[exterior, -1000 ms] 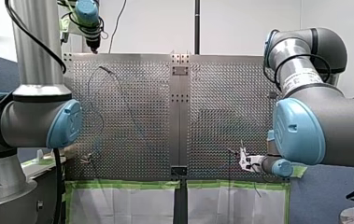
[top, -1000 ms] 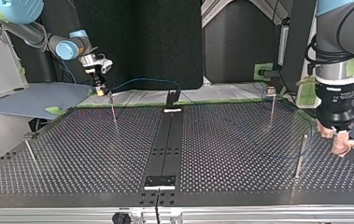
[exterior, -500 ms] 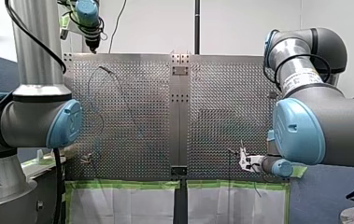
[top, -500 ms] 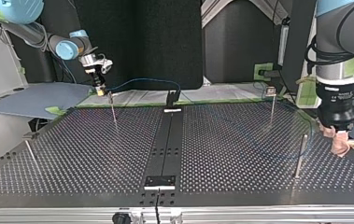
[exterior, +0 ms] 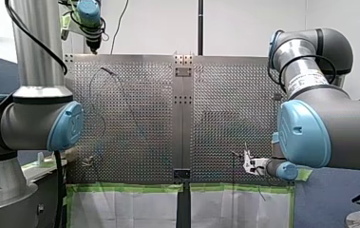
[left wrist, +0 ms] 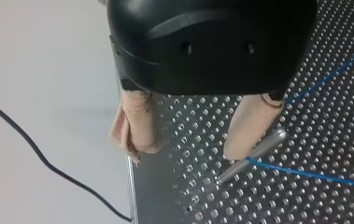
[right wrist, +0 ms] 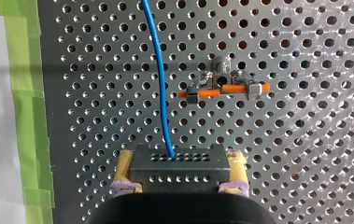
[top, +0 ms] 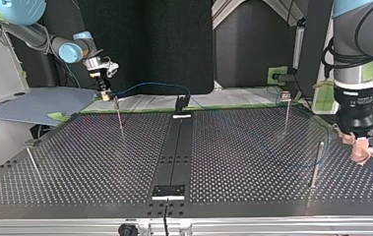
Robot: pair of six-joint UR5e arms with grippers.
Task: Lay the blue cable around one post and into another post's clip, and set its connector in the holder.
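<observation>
Only right wrist view shows connector (right wrist: 178, 165) gripped; clip (right wrist: 221, 89) ahead.

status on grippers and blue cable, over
Left gripper open, empty, beside post. Right gripper shut on connector. Blue cable passes beside clip, not in it. No obstruction seen.

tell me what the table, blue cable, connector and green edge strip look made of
Table: bare metal, probably steel or aluminium; grey sheen, punched holes.
Blue cable: glossy plastic-looking jacket; core hidden.
Connector: matte black, likely plastic; small hole rows.
Green strip: seems paper tape; dull, overlapping pieces.
</observation>
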